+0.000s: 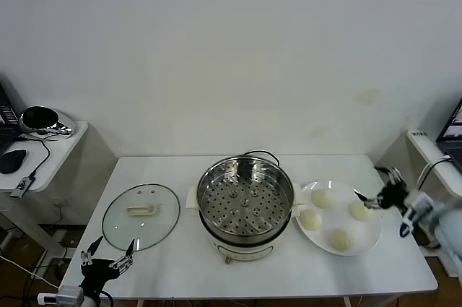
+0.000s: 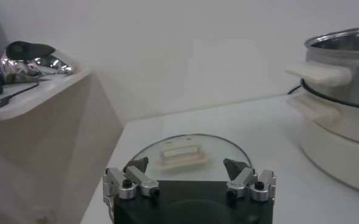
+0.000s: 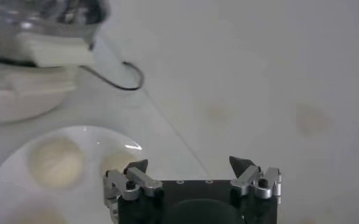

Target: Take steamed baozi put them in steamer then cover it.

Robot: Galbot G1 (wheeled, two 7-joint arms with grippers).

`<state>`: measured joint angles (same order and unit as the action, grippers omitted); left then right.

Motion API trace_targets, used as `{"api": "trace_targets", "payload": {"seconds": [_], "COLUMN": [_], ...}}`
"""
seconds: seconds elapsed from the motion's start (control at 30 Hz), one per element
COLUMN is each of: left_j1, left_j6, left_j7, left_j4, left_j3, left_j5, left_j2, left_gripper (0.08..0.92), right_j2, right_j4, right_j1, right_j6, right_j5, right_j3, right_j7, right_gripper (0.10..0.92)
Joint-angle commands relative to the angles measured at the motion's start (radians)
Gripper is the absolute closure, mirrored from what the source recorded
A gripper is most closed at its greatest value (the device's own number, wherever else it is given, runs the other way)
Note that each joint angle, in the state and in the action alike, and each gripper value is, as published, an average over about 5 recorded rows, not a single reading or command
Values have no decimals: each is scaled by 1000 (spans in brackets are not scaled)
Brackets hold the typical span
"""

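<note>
The steamer (image 1: 245, 206) stands uncovered at mid-table, its perforated tray bare. The cover (image 1: 141, 215), a glass lid with a cream handle, lies flat to its left. Several steamed baozi (image 1: 322, 197) rest on a white plate (image 1: 364, 238) to the steamer's right. My right gripper (image 1: 377, 186) hovers open at the plate's far right rim, beside one baozi (image 1: 360, 210). In the right wrist view the open gripper (image 3: 188, 163) is empty, with a baozi (image 3: 56, 161) on the plate (image 3: 88, 137) ahead. My left gripper (image 1: 110, 249) is open at the table's front left; the left wrist view shows this gripper (image 2: 186, 164) just short of the cover (image 2: 188, 155).
A black power cord (image 1: 260, 154) loops behind the steamer. A side table (image 1: 68, 137) with a dark helmet-like object (image 1: 40, 119) stands to the left, and a shelf (image 1: 426, 149) stands close to the right arm. The steamer's handle (image 2: 319, 73) juts toward the cover.
</note>
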<state>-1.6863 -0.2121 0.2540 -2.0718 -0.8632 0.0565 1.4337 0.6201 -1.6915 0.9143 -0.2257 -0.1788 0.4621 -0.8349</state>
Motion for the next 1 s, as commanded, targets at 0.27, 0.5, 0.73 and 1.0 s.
{"api": "trace_targets", "payload": {"seconds": [0.27, 0.5, 0.73, 1.0], "left_j1": [-63, -86, -94, -101], "left_j6": [-3, -2, -2, -1], "left_j7": [-2, -4, -7, -9], "left_j4": [-110, -128, -127, -119], "left_j3": [-16, -25, -21, -20], "left_j5": [7, 7, 0, -13], "left_j2": [52, 77, 98, 111], "left_gripper": [177, 177, 177, 177], "right_j2": [54, 158, 234, 295], "right_j4": [463, 600, 693, 773], "right_j1": [-823, -838, -816, -798], "right_j6": [240, 330, 367, 402], "right_j5": [-256, -328, -353, -382], "right_j3": [-857, -899, -874, -856], "right_j7": [-407, -400, -383, -365], "right_gripper": [203, 203, 203, 203]}}
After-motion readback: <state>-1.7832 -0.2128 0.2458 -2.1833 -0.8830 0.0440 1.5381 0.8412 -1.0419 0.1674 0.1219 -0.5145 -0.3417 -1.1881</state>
